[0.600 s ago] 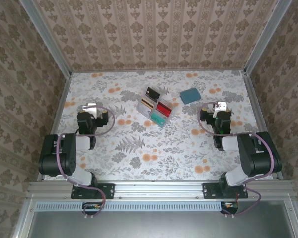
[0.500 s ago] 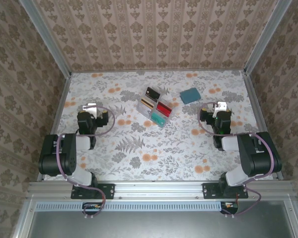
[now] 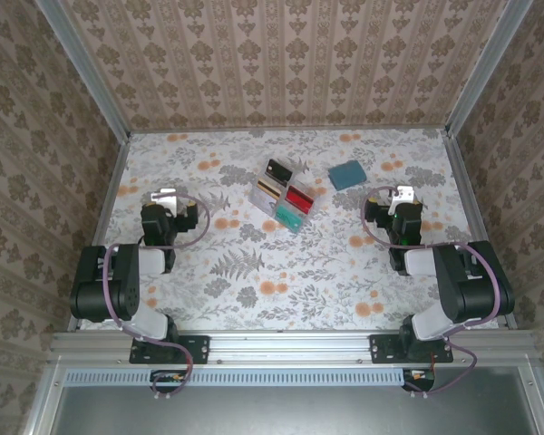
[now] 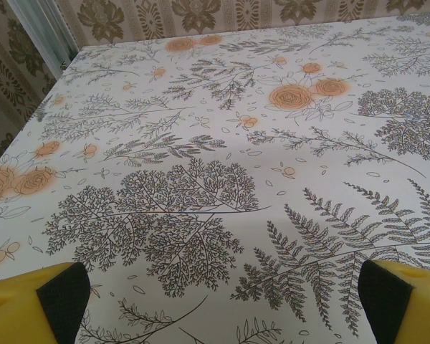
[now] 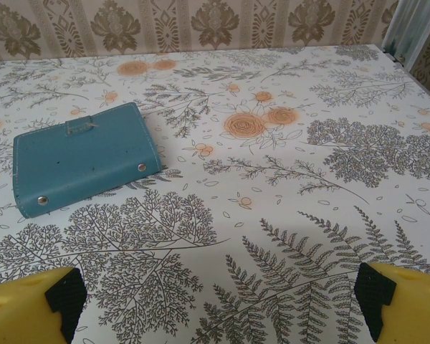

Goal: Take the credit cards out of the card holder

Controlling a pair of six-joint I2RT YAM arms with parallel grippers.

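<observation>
Near: left gripper (image 3: pixel 166 195) and right gripper (image 3: pixel 401 193) both spread wide, empty. Mid-table: cards (image 3: pixel 299 196) lying in clear tray (image 3: pixel 255 194); thin, likely slick. Farther right: wallet (image 3: pixel 348 175) closed, flat. Probably light, soft, floppy; best pinched at snapped edge while pinned.

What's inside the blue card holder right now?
The card holder lies closed, two snaps showing on its cover, so its inside is hidden. Four credit cards, black, gold-striped, red and teal, lie in the clear tray, apart from it.
</observation>
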